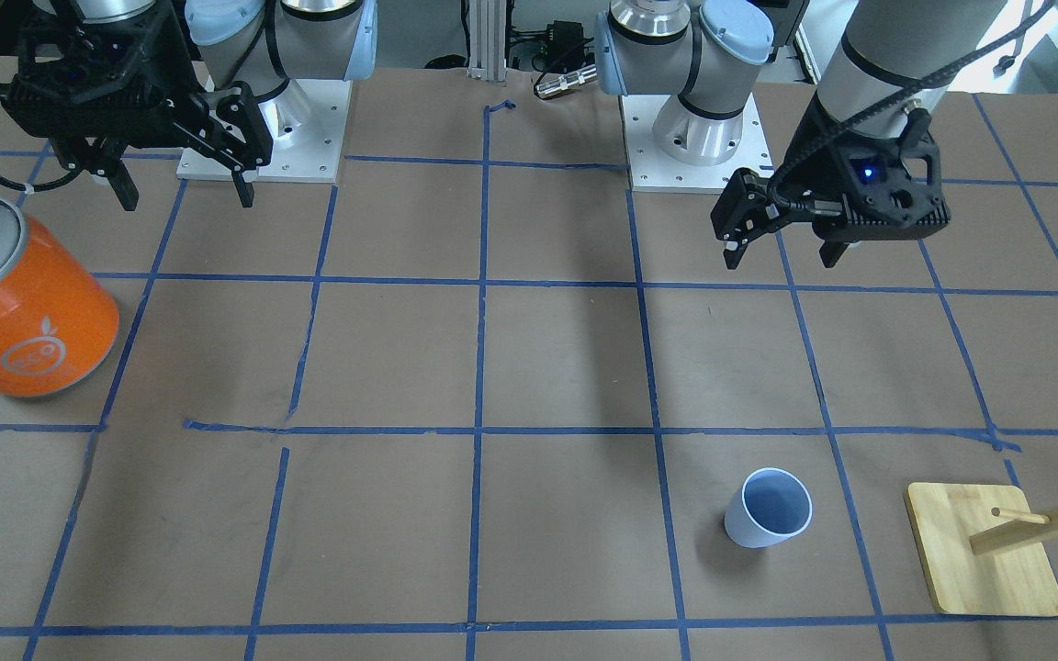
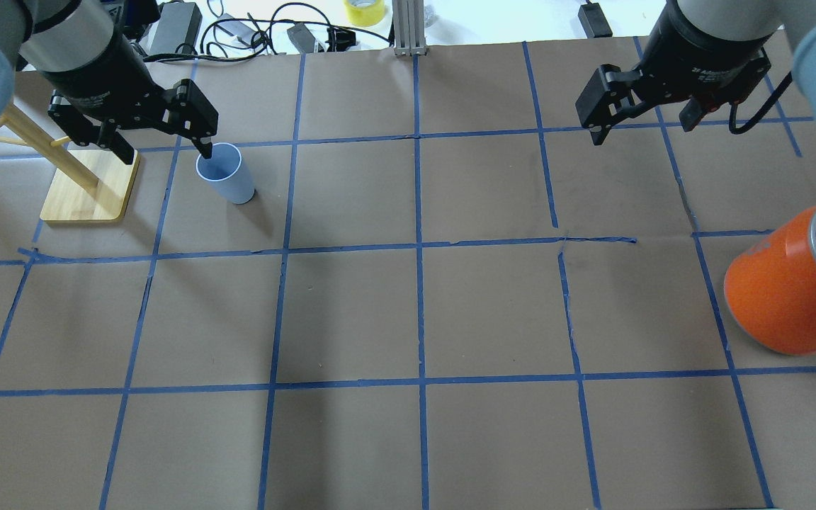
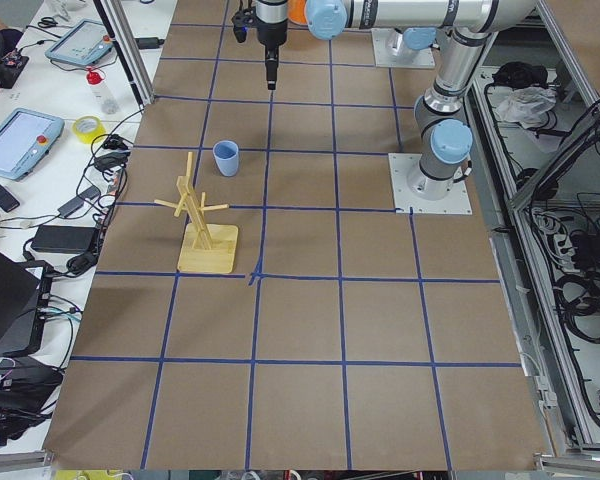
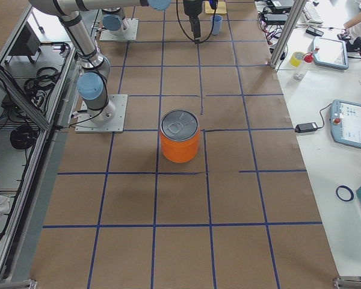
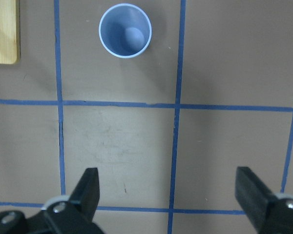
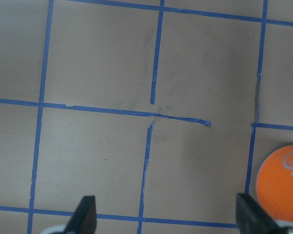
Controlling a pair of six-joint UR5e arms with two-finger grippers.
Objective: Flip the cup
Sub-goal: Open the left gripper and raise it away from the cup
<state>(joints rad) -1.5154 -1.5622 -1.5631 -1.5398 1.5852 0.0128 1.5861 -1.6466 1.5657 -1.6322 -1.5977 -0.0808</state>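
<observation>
The cup [image 1: 768, 519] is a small pale lavender-blue tumbler that stands upright on the brown table with its mouth up. It also shows in the overhead view [image 2: 227, 173] and in the left wrist view [image 5: 125, 30]. My left gripper [image 1: 779, 260] is open and empty, held high above the table on the robot's side of the cup. In the left wrist view the cup lies ahead of the open fingers [image 5: 88, 187], left of centre. My right gripper [image 1: 187, 200] is open and empty, high over the other half of the table.
A big orange can [image 1: 24, 303] with a silver top stands near my right gripper's side of the table. A wooden peg stand [image 1: 984, 551] on a flat base stands close beside the cup. Blue tape lines grid the table.
</observation>
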